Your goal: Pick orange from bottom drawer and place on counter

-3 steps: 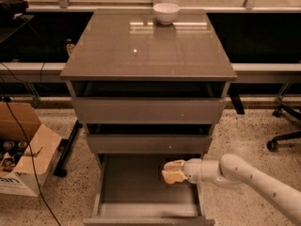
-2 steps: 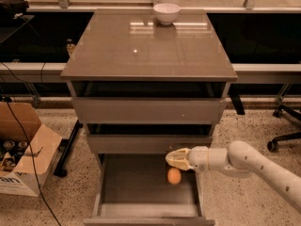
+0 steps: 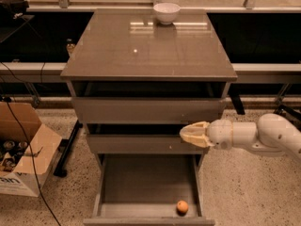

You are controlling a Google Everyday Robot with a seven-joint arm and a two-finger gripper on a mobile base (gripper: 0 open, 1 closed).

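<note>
The orange (image 3: 182,206) lies loose on the floor of the open bottom drawer (image 3: 141,182), at its front right corner against the front panel. My gripper (image 3: 184,134) hangs above the drawer at the height of the middle drawer front, on the right side, pointing left. Its cream fingers (image 3: 195,127) are drawn together and hold nothing. It is well above and slightly behind the orange. The counter (image 3: 146,46) is the glossy grey-brown top of the cabinet.
A white bowl (image 3: 166,12) stands at the back edge of the counter. The top two drawers are slightly ajar. An open cardboard box (image 3: 21,149) with cables sits on the floor at the left. A chair base (image 3: 289,109) is at the far right.
The gripper rose from inside the bottom drawer to the middle drawer's height and drew back right. The orange, beside the gripper before, now lies at the drawer's front right corner.
</note>
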